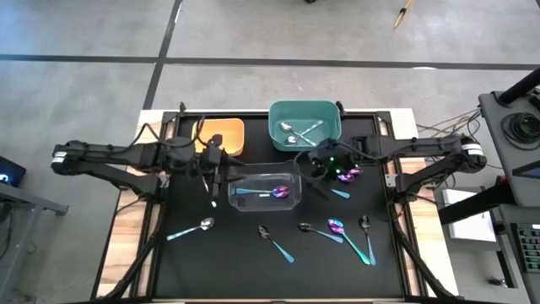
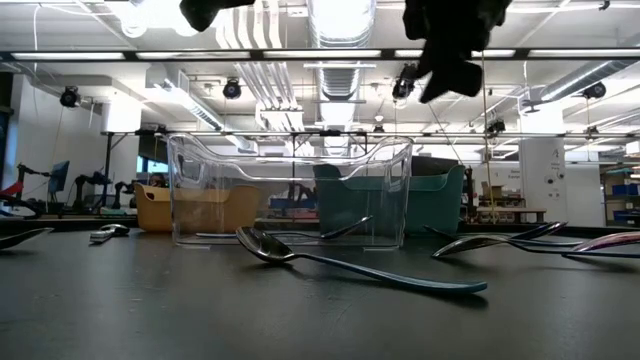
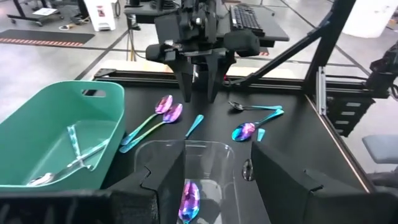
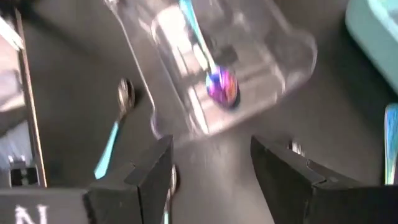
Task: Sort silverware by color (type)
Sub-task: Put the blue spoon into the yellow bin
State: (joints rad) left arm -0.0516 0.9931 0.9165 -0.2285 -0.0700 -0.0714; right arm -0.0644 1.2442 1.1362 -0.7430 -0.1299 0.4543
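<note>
Item: iridescent spoons [image 1: 347, 175], lying beside right gripper [image 1: 323, 166], jaws apart, empty. Light, stiff, slick metal; thin — pinch mid-handle. Left gripper [image 1: 217, 174]: apart, empty, by clear bin [image 1: 293, 179].

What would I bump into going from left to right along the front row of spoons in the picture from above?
Silver spoon → dark spoon → another dark spoon → purple-pink spoon → last dark spoon. The last three lie close together, so I order them by their bowls.
</note>
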